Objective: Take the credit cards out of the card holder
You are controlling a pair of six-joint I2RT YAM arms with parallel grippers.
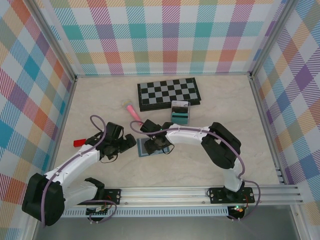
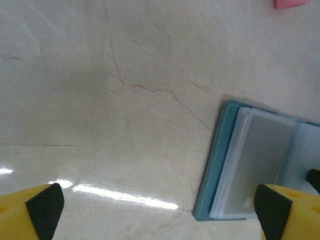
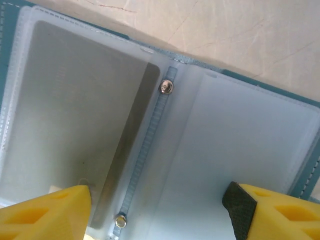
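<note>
The blue-grey card holder [image 1: 144, 148] lies open on the table, clear sleeves facing up. My right gripper [image 1: 159, 144] hovers open just above it, one yellow finger on each side of the riveted spine [image 3: 150, 145]; it holds nothing. A pale grey card [image 3: 75, 110] sits inside the left sleeve. The right sleeve [image 3: 240, 150] looks blank. My left gripper [image 1: 127, 145] stands open at the holder's left edge [image 2: 215, 165], its right pad [image 2: 272, 207] over the sleeves. A small open box, teal and grey, stands in front of the chessboard.
A black-and-grey chessboard [image 1: 169, 92] lies at the back. A pink marker [image 1: 131, 109] rests left of the small box. A small red object [image 1: 78, 142] sits by my left arm. Checked walls close in three sides.
</note>
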